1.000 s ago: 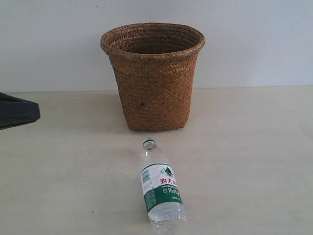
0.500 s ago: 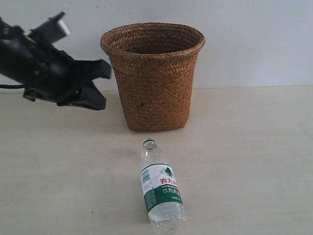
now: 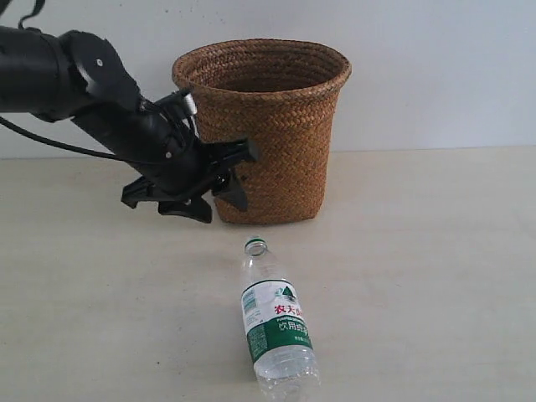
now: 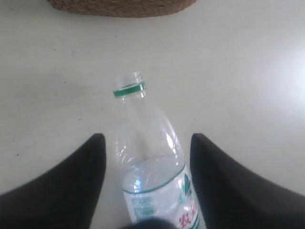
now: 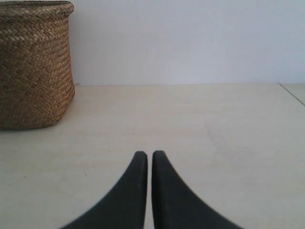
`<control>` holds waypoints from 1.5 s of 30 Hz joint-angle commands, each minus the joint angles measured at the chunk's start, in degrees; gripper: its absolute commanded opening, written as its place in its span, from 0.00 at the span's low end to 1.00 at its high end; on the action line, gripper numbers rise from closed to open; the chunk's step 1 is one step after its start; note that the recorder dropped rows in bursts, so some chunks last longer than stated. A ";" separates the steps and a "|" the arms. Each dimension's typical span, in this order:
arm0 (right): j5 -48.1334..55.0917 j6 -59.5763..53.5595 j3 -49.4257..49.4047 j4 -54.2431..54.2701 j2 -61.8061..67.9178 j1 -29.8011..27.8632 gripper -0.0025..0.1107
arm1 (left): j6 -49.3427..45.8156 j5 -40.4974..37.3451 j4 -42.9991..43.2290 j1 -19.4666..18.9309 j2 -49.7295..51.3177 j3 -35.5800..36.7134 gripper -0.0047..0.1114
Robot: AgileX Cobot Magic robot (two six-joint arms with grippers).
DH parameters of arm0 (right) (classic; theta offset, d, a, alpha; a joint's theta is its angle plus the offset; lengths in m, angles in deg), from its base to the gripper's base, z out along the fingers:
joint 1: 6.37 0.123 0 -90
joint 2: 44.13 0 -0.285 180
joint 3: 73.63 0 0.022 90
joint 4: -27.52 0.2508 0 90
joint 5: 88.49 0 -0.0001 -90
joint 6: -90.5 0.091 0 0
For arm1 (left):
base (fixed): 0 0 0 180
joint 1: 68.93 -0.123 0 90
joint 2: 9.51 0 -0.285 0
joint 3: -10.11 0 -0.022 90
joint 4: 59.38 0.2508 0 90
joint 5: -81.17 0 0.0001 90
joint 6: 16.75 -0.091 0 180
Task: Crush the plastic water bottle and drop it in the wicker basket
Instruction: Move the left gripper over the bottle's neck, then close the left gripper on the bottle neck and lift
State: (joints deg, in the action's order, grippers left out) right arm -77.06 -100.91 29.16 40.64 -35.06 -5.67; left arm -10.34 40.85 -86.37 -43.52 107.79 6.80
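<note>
Plastic water bottle (image 3: 279,327): laid on its side on the table (image 3: 435,276), neck toward the wicker basket (image 3: 264,134), not touching it. Left gripper (image 4: 147,140) is spread wide above it, empty; right gripper (image 5: 149,153) is pressed together, empty. Risk: the round body is likely squirted sideways if pinched off-centre.

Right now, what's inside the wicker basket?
Only the upper inner wall of the wicker basket shows, woven and shadowed. Its floor is hidden behind the front wall, so any contents cannot be seen. The plastic water bottle lies outside it, on the table.
</note>
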 commanded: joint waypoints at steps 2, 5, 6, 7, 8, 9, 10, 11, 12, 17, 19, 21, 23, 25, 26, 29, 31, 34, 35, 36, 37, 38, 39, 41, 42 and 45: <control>-0.53 -0.14 -0.01 0.08 -0.17 -0.20 0.03 | 0.86 6.84 -5.83 0.46 5.07 -0.70 0.49; -0.53 -0.14 -0.01 0.08 -0.17 -0.20 0.03 | 0.35 7.80 -7.09 0.46 6.90 -0.85 0.48; -0.53 -0.14 -0.01 0.08 -0.17 -0.20 0.03 | 0.35 7.97 -7.09 0.46 7.66 -0.85 0.48; -0.53 -0.14 -0.01 0.08 -0.17 -0.20 0.03 | 0.35 8.08 -7.09 0.58 8.36 -0.85 0.48; -0.53 -0.14 -0.01 0.08 -0.17 -0.20 0.03 | 0.22 8.38 -7.09 0.58 9.11 -0.85 0.48; -0.53 -0.14 -0.01 0.08 -0.17 -0.20 0.03 | 0.21 8.80 -7.09 0.70 9.72 -0.85 0.48; -0.53 -0.14 -0.01 0.08 -0.17 -0.20 0.03 | 0.21 9.13 -7.09 0.82 10.34 -0.85 0.48; -0.53 -0.14 -0.01 0.08 -0.17 -0.20 0.03 | 0.21 9.23 -7.09 0.82 10.81 -0.85 0.48; -0.53 -0.14 -0.01 0.08 -0.17 -0.20 0.03 | 0.21 9.50 -7.09 0.92 11.16 -0.85 0.48; -0.53 -0.14 -0.01 0.08 -0.17 -0.20 0.03 | 0.05 11.08 -7.09 1.92 11.82 -0.85 0.48; -0.53 -0.14 -0.01 0.08 -0.17 -0.20 0.03 | 0.05 12.59 -7.09 2.62 11.82 -0.85 0.48; -0.53 -0.14 -0.01 0.08 -0.17 -0.20 0.03 | 0.05 13.80 -7.09 3.12 11.85 -0.85 0.48; -0.53 -0.14 -0.01 0.08 -0.17 -0.20 0.03 | 0.05 14.40 -7.09 3.20 11.95 -0.85 0.45; -0.53 -0.14 -0.01 0.08 -0.17 -0.20 0.03 | 0.05 14.40 -7.09 3.20 12.35 -0.85 0.44; -0.53 -0.14 -0.01 0.08 -0.17 -0.20 0.03 | 0.05 14.51 -7.09 3.20 12.63 -0.85 0.43; -0.53 -0.14 -0.01 0.08 -0.17 -0.20 0.03 | -0.51 14.63 -7.09 3.25 13.62 -0.85 0.43; -0.53 -0.14 -0.01 0.08 -0.17 -0.20 0.03 | -0.51 15.27 -7.09 3.25 13.99 -0.85 0.43; -0.53 -0.14 -0.01 0.08 -0.17 -0.20 0.03 | -0.93 16.48 -7.09 3.25 14.14 -0.85 0.43; -0.53 -0.14 -0.01 0.08 -0.17 -0.20 0.03 | -1.03 16.77 -7.09 3.25 14.14 -0.85 0.43; -0.53 -0.14 -0.01 0.08 -0.17 -0.20 0.03 | -1.03 16.77 -7.09 3.25 14.14 -1.10 0.43; -0.53 -0.14 -0.01 0.08 -0.17 -0.20 0.03 | -1.46 16.56 -7.09 3.25 14.23 -1.42 0.43; -0.53 -0.14 -0.01 0.08 -0.17 -0.20 0.03 | -1.52 16.42 -7.09 3.25 14.35 -1.66 0.43; -0.53 -0.14 -0.01 0.08 -0.17 -0.20 0.03 | -1.52 16.10 -7.09 3.25 14.60 -1.92 0.43; -0.53 -0.14 -0.01 0.08 -0.17 -0.20 0.03 | -1.52 15.42 -7.09 3.25 14.98 -2.53 0.42; -0.53 -0.14 -0.01 0.08 -0.17 -0.20 0.03 | -1.73 15.31 -7.09 3.25 15.26 -2.80 0.42; -0.53 -0.14 -0.01 0.08 -0.17 -0.20 0.03 | -2.44 14.61 -7.09 3.25 16.05 -3.55 0.38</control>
State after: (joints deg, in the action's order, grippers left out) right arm -77.06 -100.91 29.16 40.64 -35.06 -5.67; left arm -11.98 56.41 -93.27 -40.52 122.94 4.11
